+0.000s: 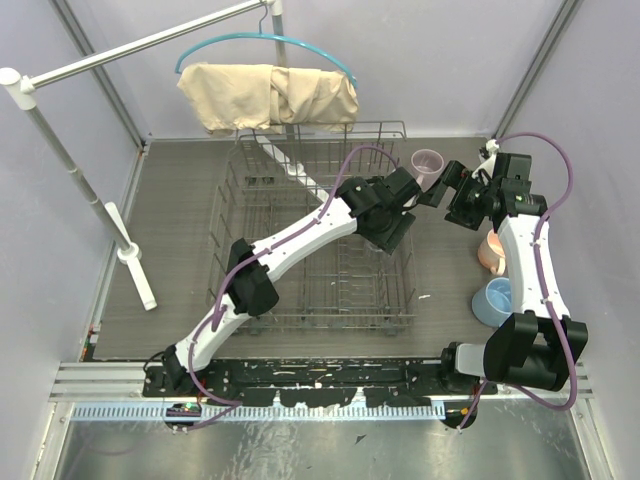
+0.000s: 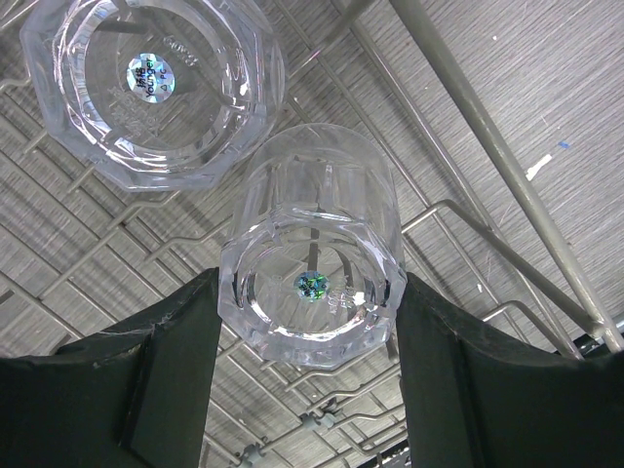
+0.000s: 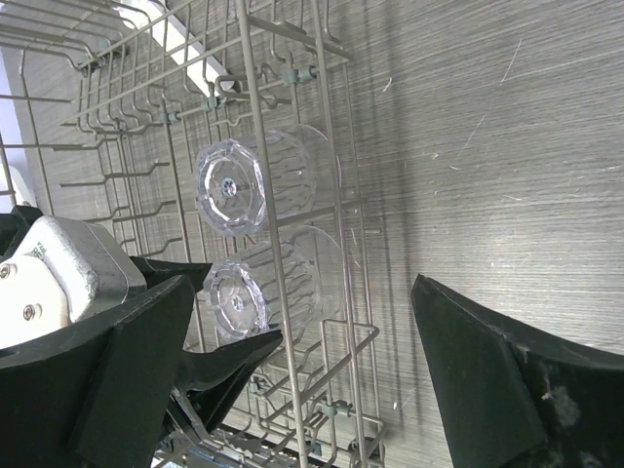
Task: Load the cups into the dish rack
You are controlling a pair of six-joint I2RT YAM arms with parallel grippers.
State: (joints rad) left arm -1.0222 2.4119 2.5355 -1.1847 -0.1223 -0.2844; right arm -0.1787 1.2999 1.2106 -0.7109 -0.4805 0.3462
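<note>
Dish rack (image 1: 320, 322): grey wire basket at mid-table, with two of the five cups inside it, both about midway along its right side.
Left gripper (image 2: 307, 283): reaches across the dish rack to the middle of its right side. Its jaws are closed to the width of a clear tumbler, one finger against each side.
Right gripper (image 3: 304, 288): just outside the dish rack's right side, jaws wide apart and holding nothing.
Light blue mug (image 1: 493, 300): on the table, right of the dish rack's front corner.
Peach-orange mug (image 1: 489, 252): right of the dish rack, partly hidden by the right arm.
Mauve-pink mug (image 1: 428, 162): mouth up, just beyond the dish rack's right rear corner.
Held tumbler (image 2: 312, 195): base up, down among the wires (fully seated or not, I cannot tell).
Second tumbler (image 2: 151, 83): base up, just beside the held one, with nothing gripping it.
Progress: likely under halfway. One tumbler is placed, one awaits release, and three mugs are not yet loaded.
</note>
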